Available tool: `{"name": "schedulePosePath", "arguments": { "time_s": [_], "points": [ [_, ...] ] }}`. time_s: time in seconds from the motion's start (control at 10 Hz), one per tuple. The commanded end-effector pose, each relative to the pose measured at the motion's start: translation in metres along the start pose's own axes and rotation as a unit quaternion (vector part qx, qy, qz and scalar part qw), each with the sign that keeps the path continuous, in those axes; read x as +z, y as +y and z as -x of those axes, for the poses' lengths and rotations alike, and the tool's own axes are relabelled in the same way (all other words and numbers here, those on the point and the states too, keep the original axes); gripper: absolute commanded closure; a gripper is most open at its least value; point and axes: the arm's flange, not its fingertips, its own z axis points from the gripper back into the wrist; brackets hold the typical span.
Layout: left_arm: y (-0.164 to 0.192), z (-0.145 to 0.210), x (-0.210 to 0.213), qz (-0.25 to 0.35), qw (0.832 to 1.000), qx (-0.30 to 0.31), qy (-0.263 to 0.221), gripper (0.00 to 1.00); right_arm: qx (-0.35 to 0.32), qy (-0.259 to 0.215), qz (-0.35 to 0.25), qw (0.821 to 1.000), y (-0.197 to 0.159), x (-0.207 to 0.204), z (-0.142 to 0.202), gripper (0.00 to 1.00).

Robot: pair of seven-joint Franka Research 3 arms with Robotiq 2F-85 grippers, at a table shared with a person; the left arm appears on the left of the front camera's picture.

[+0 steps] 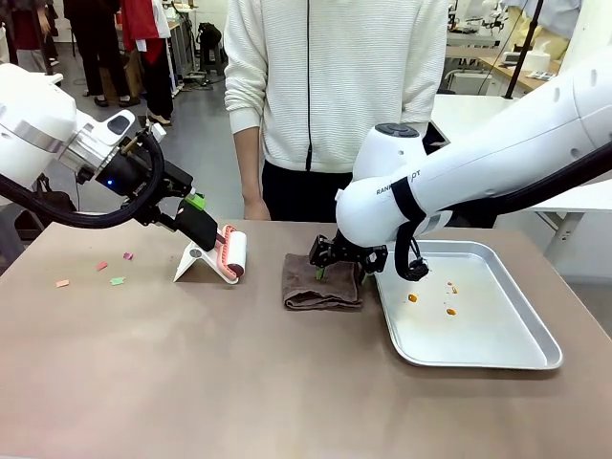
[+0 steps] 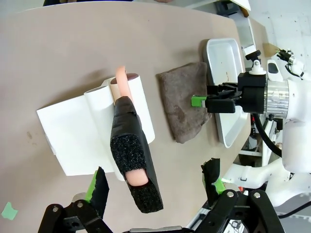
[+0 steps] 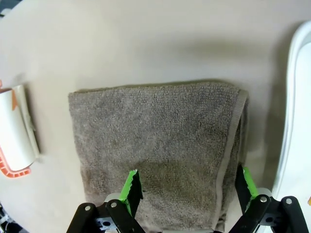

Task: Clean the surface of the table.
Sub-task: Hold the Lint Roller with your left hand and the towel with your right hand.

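1. The right tool point(image 3: 188, 188) is spread to its full width over the near end of the folded brown towel point(image 3: 155, 131). Nothing is pinched.
2. The left tool point(image 2: 155, 178) is likewise spread wide, with the lint roller point(image 2: 129, 145) handle between its pads, unclamped.
3. For a sound grasp, all the towel's folds should be gathered before lifting.
4. The desk point(image 1: 239, 382) lies beneath both tools, with paper scraps point(image 1: 117, 280) at its left and a tray point(image 1: 478, 364) at its right.
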Motion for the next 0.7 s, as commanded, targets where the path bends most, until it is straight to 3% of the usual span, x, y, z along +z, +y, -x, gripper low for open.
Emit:
{"name": "schedulePosePath", "arguments": {
  "time_s": [0.0, 0.1, 0.2, 0.3, 0.4, 0.5, 0.6],
  "points": [
    [-0.002, -0.0038, 0.0003, -0.008, 1.0, 0.01, 0.009, 0.0, -0.012, -0.004, 0.029, 0.999, 0.0085, 0.0004, -0.0035, 0.0],
    [-0.0006, -0.0034, 0.0022, -0.009, 1.0, 0.008, 0.005, 0.52, -0.01, -0.003, 0.047, 0.999, 0.0079, -0.0005, -0.0033, 0.53],
    [-0.0023, -0.0033, 0.0028, -0.009, 1.0, 0.004, 0.002, 0.59, -0.007, 0.002, 0.038, 0.999, 0.0073, -0.0006, -0.0032, 0.59],
    [-0.0021, -0.0035, 0.0027, -0.011, 1.0, 0.004, 0.004, 0.58, -0.005, 0.003, 0.03, 1.0, 0.0078, -0.0009, -0.0034, 1.0],
    [-0.0023, -0.0041, 0.0014, -0.014, 1.0, 0.005, 0.005, 1.0, -0.003, 0.003, 0.03, 1.0, 0.0088, -0.0011, -0.0029, 1.0],
    [-0.0016, -0.0046, 0.0009, -0.015, 1.0, 0.005, 0.004, 0.75, -0.002, 0.004, 0.029, 1.0, 0.0093, -0.0014, -0.0027, 1.0],
    [-0.0019, -0.0048, 0.0009, -0.018, 1.0, 0.004, 0.003, 1.0, -0.001, 0.005, 0.027, 1.0, 0.0095, -0.0018, -0.0025, 0.85]
  ]
}}
